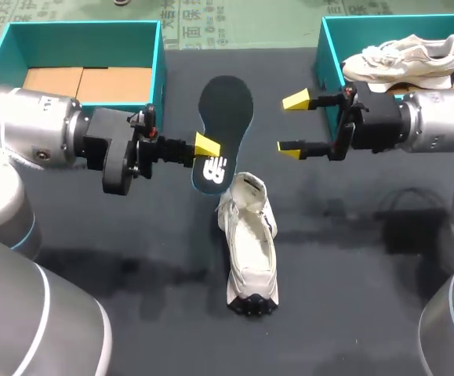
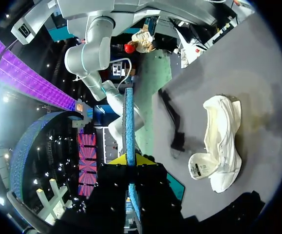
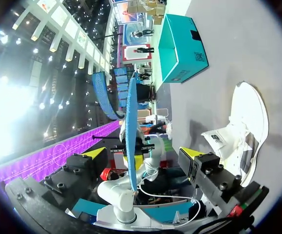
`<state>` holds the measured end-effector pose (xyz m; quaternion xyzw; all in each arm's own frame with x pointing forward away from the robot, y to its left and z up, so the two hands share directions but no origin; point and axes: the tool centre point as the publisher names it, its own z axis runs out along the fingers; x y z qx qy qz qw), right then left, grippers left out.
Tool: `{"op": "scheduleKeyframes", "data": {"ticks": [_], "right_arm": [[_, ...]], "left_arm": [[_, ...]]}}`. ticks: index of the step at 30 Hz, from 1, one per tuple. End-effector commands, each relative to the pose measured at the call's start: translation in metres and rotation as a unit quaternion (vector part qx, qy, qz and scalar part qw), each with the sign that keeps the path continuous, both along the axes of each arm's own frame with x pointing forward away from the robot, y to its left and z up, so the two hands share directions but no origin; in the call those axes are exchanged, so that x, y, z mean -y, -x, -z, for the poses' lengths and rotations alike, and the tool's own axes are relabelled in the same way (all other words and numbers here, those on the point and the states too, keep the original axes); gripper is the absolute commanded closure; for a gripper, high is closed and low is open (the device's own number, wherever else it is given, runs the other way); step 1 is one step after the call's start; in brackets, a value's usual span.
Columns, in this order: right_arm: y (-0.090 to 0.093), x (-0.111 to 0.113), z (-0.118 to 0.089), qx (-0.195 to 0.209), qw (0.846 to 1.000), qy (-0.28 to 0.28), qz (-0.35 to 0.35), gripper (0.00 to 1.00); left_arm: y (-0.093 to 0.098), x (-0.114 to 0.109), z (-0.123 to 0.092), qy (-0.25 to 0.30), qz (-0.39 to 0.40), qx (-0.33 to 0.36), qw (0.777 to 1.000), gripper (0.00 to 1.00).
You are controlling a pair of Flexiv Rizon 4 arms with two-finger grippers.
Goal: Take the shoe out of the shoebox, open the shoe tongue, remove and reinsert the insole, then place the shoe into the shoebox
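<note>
My left gripper [image 1: 208,148] is shut on the heel end of a dark insole [image 1: 225,110] with a blue rim and white logo, holding it up over the table's middle. In the left wrist view the insole [image 2: 128,117] shows edge-on as a blue strip rising from the closed tips of the left gripper [image 2: 129,159]. The white shoe [image 1: 248,243] lies on the dark table below, tongue folded open; it also shows as the shoe [image 2: 221,141] and the shoe [image 3: 245,122]. My right gripper [image 1: 293,124] stands open just right of the insole, apart from it. From the right gripper [image 3: 143,153] the insole [image 3: 131,117] is straight ahead.
A teal shoebox [image 1: 157,55] with cardboard inside stands at the back left, seen as the box [image 3: 182,44] from the right wrist. A second teal box [image 1: 325,47] at the back right holds another white shoe [image 1: 403,56]. Dark table [image 1: 344,274] surrounds the shoe.
</note>
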<state>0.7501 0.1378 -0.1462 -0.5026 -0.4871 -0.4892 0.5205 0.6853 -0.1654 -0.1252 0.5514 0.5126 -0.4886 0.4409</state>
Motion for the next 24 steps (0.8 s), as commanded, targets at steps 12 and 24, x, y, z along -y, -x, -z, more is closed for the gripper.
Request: {"op": "scheduleKeyframes", "data": {"ticks": [12,24], "right_arm": [[-0.004,-0.024,0.007,0.007,1.0,0.014,-0.008,0.0],[0.004,-0.045,0.018,0.012,1.0,0.021,-0.011,0.0]], "left_arm": [[-0.007,0.0,0.021,-0.005,-0.023,0.001,1.0,1.0],[-0.025,0.012,0.033,-0.003,-0.032,0.04,0.999,1.0]]}}
